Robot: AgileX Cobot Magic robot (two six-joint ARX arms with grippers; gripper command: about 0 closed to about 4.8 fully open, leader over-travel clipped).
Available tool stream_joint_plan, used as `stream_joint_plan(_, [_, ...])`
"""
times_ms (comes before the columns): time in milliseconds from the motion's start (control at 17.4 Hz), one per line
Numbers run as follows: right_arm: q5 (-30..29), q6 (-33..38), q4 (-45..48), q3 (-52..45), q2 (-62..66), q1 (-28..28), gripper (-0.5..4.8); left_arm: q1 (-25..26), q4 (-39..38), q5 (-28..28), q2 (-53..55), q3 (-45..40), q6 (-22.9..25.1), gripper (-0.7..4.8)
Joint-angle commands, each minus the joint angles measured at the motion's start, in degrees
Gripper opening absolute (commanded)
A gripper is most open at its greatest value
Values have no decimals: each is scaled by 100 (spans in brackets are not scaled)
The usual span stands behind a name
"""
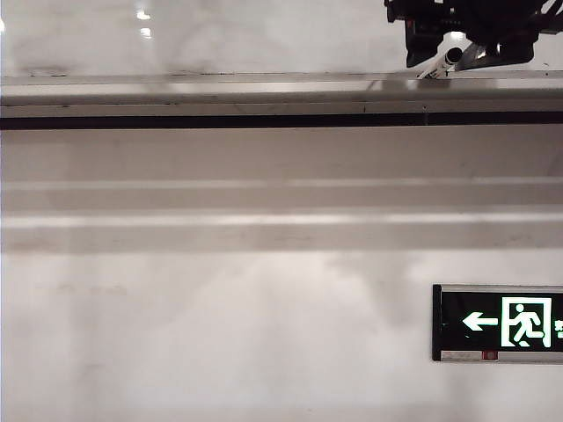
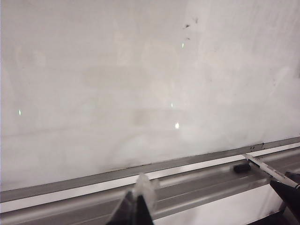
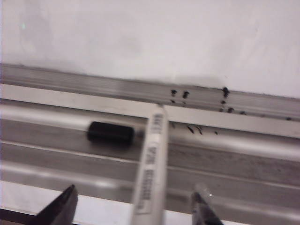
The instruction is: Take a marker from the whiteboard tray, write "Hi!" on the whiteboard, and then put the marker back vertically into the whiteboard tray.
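The marker (image 3: 152, 164), a white barrel with black print, lies crosswise over the whiteboard tray (image 3: 243, 159), its far end by the tray's back lip. My right gripper (image 3: 136, 190) is open and straddles the barrel's near end, with a gap on each side. In the exterior view this gripper (image 1: 466, 31) hangs at the top right over the marker's end (image 1: 447, 61). My left gripper (image 2: 138, 199) is shut on nothing, in front of the whiteboard and higher than the tray. From there the marker (image 2: 263, 165) shows off to one side.
A short black cap-like piece (image 3: 110, 132) lies in the tray beside the barrel and also shows in the left wrist view (image 2: 242, 167). Dark specks (image 3: 225, 91) dot the tray's back rail. A green exit sign (image 1: 498, 323) hangs on the wall below the tray (image 1: 220, 88).
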Motion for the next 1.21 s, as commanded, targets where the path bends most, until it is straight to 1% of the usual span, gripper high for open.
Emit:
stream_joint_plan(58, [2, 9, 192, 35, 103, -149, 301, -4, 70, 7, -11, 39, 7, -6])
stream_joint_plan(115, [4, 9, 223, 37, 111, -168, 299, -4, 68, 7, -11, 39, 9, -6])
stream_joint_plan(173, [2, 9, 240, 37, 111, -168, 286, -4, 68, 7, -11, 39, 9, -6])
stream_joint_plan(346, [-146, 9, 267, 35, 140, -168, 281, -4, 68, 7, -11, 39, 7, -6])
stream_joint_plan(403, [-146, 7, 267, 37, 149, -168, 240, -4, 68, 7, -11, 39, 7, -6])
stream_joint_plan(461, [-146, 7, 267, 37, 160, -168, 163, -4, 68, 7, -11, 39, 7, -6])
stream_joint_plan(519, [-146, 7, 262, 37, 162, -168, 129, -4, 68, 7, -11, 39, 7, -6])
stream_joint_plan(576, [-144, 7, 264, 37, 162, -168, 69, -4, 68, 7, -11, 39, 4, -6])
stream_joint_plan(692, [-144, 4, 262, 37, 160, -168, 59, -4, 66, 7, -11, 39, 7, -6])
stream_joint_plan(749, [-146, 4, 262, 37, 160, -168, 38, -4, 66, 7, -11, 39, 7, -6])
stream_joint_plan(807, [-149, 4, 262, 37, 157, -166, 30, -4, 66, 7, -11, 39, 4, -6])
stream_joint_plan(1037, [-258, 4, 251, 37, 90, -166, 30, -4, 68, 7, -13, 39, 7, -6])
stream_joint_plan(1210, [-382, 7, -273, 44, -302, -166, 30, -4, 72, 7, -11, 39, 7, -6])
